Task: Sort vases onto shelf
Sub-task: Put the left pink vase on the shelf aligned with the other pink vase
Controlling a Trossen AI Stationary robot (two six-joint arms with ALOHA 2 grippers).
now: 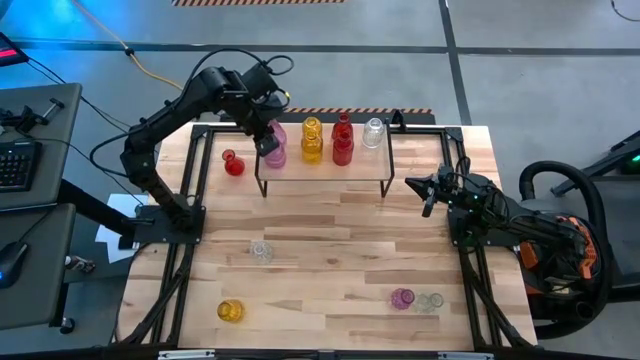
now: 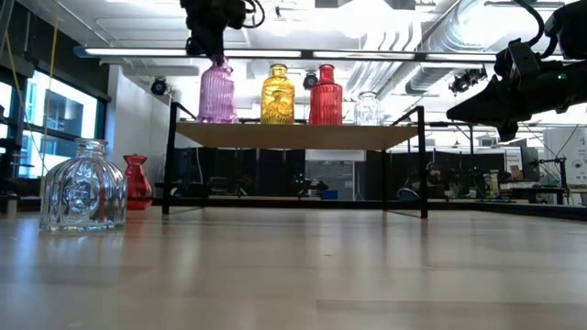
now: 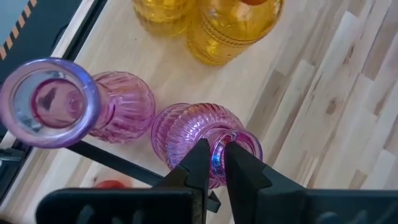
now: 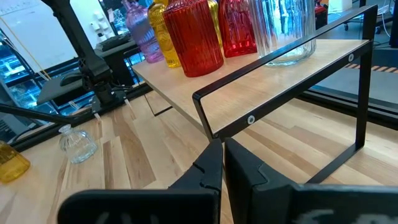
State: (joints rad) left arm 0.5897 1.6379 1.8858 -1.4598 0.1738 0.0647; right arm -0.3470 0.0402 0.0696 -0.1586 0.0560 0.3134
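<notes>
1. Shelf (image 1: 325, 172) at the bench's (image 1: 330, 260) far side carries two pink vases (image 1: 275, 145), plus yellow, red and clear ones; the left tool (image 1: 268, 143) is over its left end, the right tool (image 1: 428, 192) just right of it.
2. Low view: left tool pinches the front pink vase (image 2: 217, 92) by its rim.
3. Left wrist view: fingers (image 3: 200, 165) clamp that rim.
4. Right wrist view: right tool (image 4: 222, 163) closed, empty.

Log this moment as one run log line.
left gripper: shut on pink vase rim, on shelf | right gripper: shut, empty, waiting beside shelf
</notes>
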